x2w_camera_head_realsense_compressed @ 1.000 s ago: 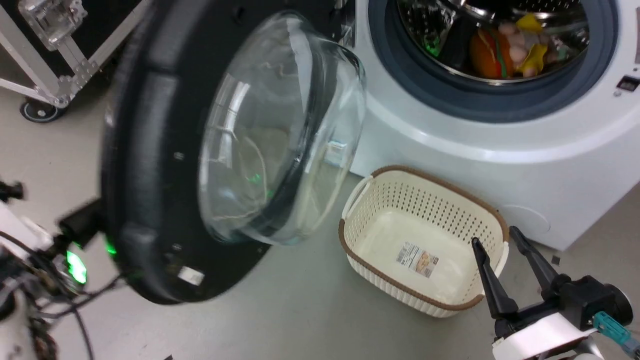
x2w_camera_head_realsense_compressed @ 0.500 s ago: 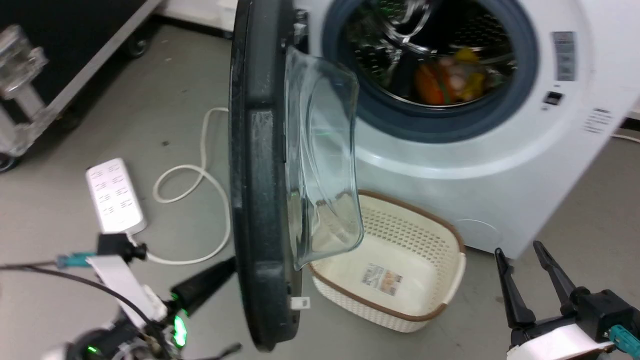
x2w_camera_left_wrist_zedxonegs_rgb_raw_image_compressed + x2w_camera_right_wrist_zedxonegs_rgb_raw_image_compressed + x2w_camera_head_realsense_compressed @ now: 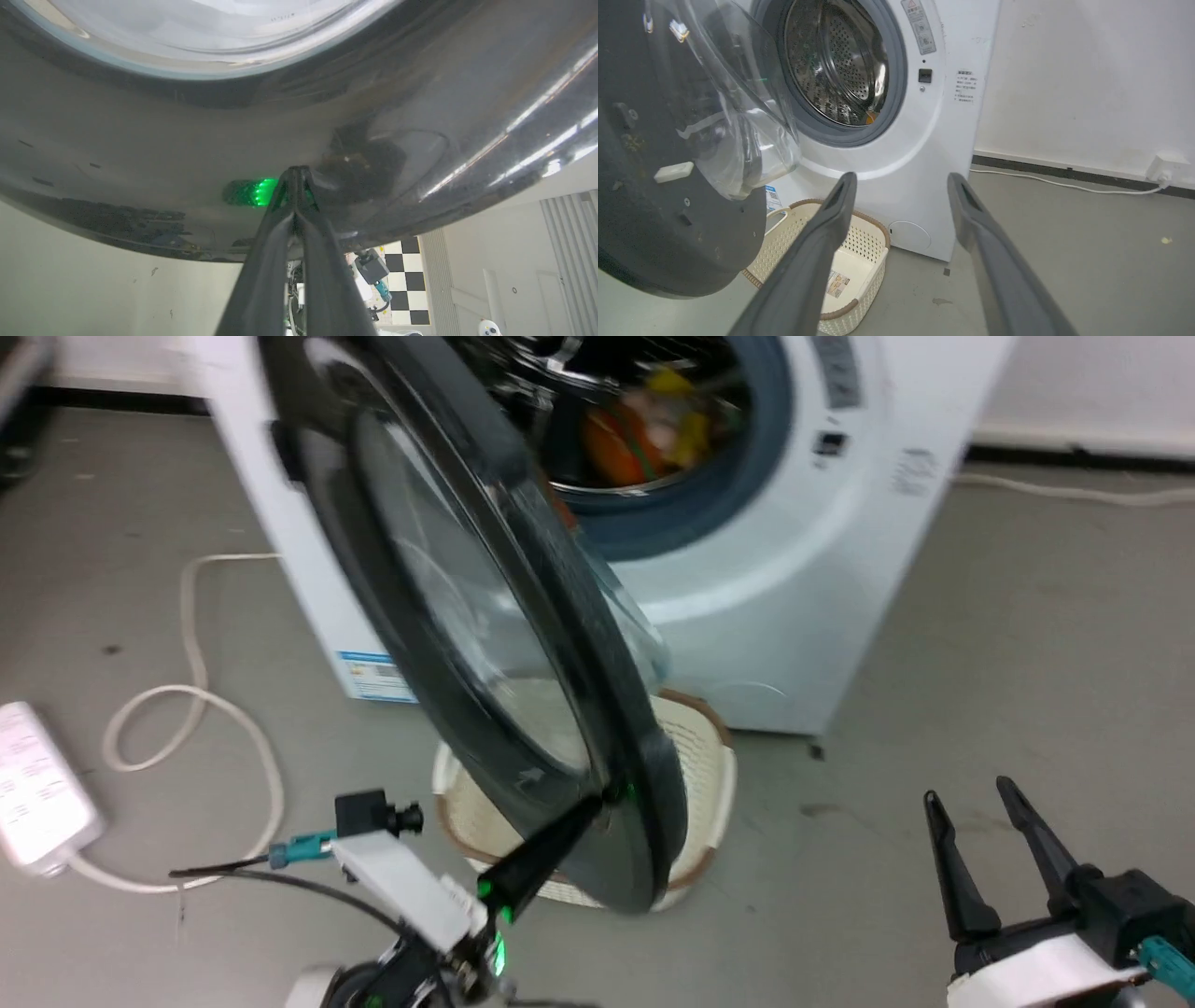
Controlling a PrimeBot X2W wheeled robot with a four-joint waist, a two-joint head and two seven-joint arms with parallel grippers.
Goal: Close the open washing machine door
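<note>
Where the washing machine door (image 3: 467,616) stands: partly swung out from the washing machine (image 3: 775,588), attached at the head view's left side of the opening, glossy outer face turned toward the head camera, and not shut against the front.
Door's lower edge: in the head view it hangs in front of the cream basket (image 3: 714,747) and hides most of it.
Door's inner side: the right wrist view shows the dark inner face (image 3: 668,186) with the clear glass bowl (image 3: 752,140) bulging toward the machine (image 3: 924,163).
Left gripper (image 3: 593,803): its two dark fingers are pressed together with nothing between them, and the joined tips sit against the black rim of the door low down near its free edge.
Left wrist view: the closed tips (image 3: 295,170) meet the shiny door surface (image 3: 187,140), where a green glow (image 3: 252,191) is mirrored just beside them.
Right gripper (image 3: 966,791): fingers spread wide, empty, low at the head view's right and well apart from the door and the machine.
Right wrist view: the spread fingers (image 3: 902,176) frame the machine's lower front and the basket (image 3: 864,242).
Drum (image 3: 836,60): uncovered, perforated steel inside the grey-blue gasket (image 3: 672,523), with orange and yellow items (image 3: 611,443) lying in it.
Sticker (image 3: 373,677): blue, low on the white front.
Floor (image 3: 1027,663): grey, carrying a white power strip (image 3: 33,784) and a looping pale cable (image 3: 196,644) at the head view's left.
</note>
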